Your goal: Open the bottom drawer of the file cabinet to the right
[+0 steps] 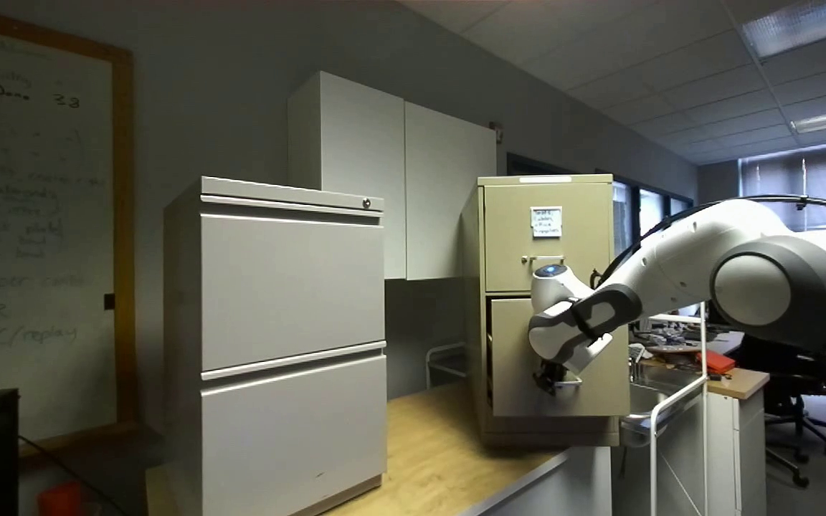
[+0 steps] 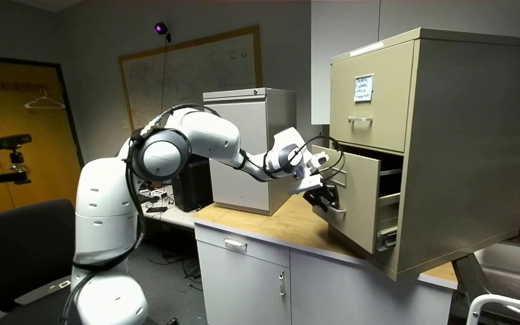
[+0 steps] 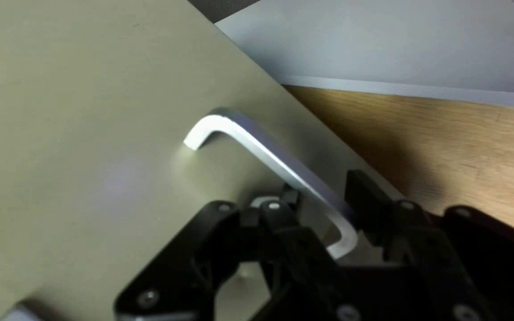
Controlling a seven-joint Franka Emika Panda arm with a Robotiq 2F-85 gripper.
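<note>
File cabinet (image 2: 467, 144): overhanging the edge of the counter (image 2: 282, 221) at one corner.
Bottom drawer (image 2: 359, 198): jutting partway from it, dark gap showing along its side.
Gripper (image 3: 323, 198): straddling the handle (image 3: 268, 149); whether it is clamping, I cannot tell.
Drawer interior (image 2: 391, 185): mostly hiding.

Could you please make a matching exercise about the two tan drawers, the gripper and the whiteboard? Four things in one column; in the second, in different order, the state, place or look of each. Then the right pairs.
1. tan bottom drawer
2. tan top drawer
3. gripper
4. whiteboard

A. at a handle
B. wood-framed
C. open
D. shut, with a paper label

Pairs: 1-C; 2-D; 3-A; 4-B
</note>
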